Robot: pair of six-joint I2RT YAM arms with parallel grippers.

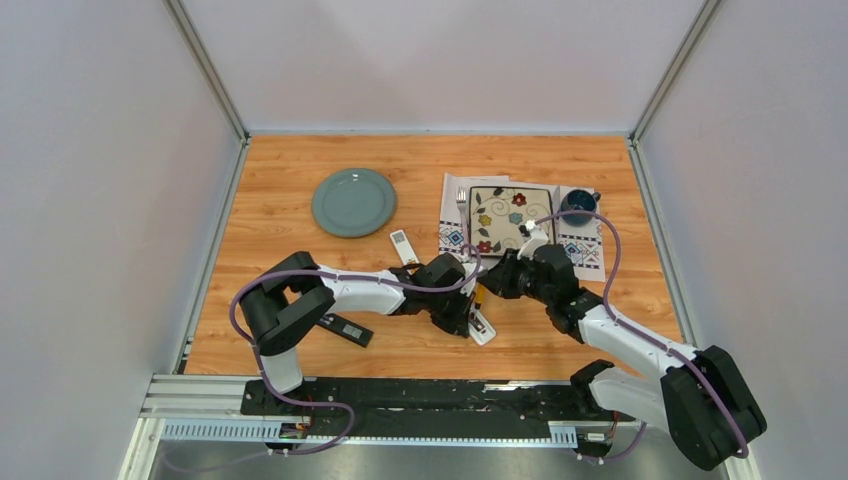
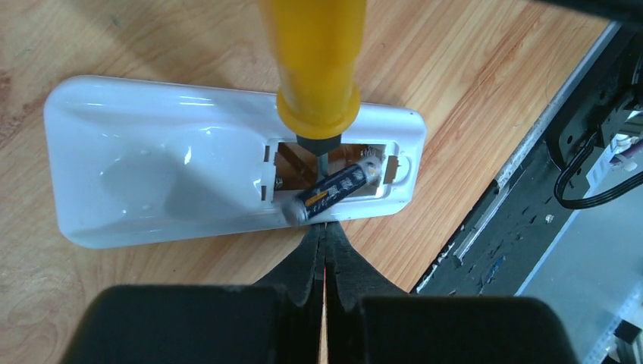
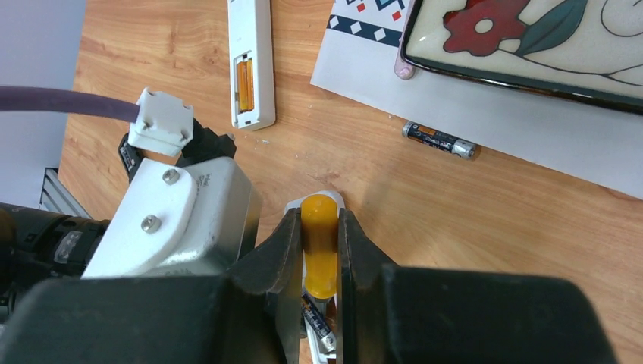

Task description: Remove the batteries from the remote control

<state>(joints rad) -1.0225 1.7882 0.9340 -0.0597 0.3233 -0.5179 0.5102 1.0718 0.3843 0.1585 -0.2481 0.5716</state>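
A white remote lies back up on the wood, its battery compartment open. A dark grey battery sits tilted in it, one end raised over the rim. My right gripper is shut on an orange-handled screwdriver, whose tip is in the compartment behind the battery; the screwdriver also shows in the left wrist view. My left gripper is shut and empty, tips against the remote's near edge. A second dark battery lies loose on the wood by the placemat. Both grippers meet over the remote.
A second white remote lies open with gold-orange cells inside. A black remote lies by the left arm. A green plate is at the back left. A floral plate and blue cup rest on a placemat.
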